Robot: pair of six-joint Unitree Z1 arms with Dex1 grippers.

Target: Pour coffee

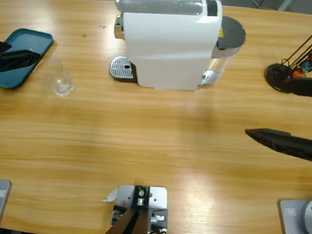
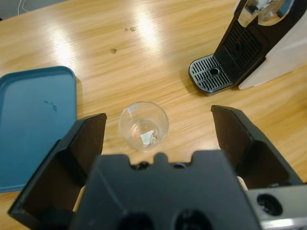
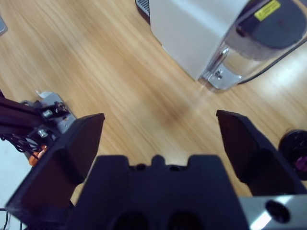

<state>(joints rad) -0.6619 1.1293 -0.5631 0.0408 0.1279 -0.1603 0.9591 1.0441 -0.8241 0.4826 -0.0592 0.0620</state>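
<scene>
**Glass waits ahead of spread jaws**

On the wooden worktop [image 1: 154, 143], nearest the left tool [image 2: 158, 127], a small clear glass [image 2: 143, 125] stands upright beyond the widely spread jaws, touching neither. It holds no coffee; only a pale glint shows at its bottom. Just beside it lies a blue tray [image 2: 33, 120]. Farther off stands the white coffee machine [image 1: 169, 43] with its metal drip grille [image 2: 211, 79]. At the opposite end, the right tool [image 3: 160, 129] hangs wide, holding nothing, above bare wood near the machine's rear. Beyond it stands a black capsule rack [image 1: 287, 72].
</scene>
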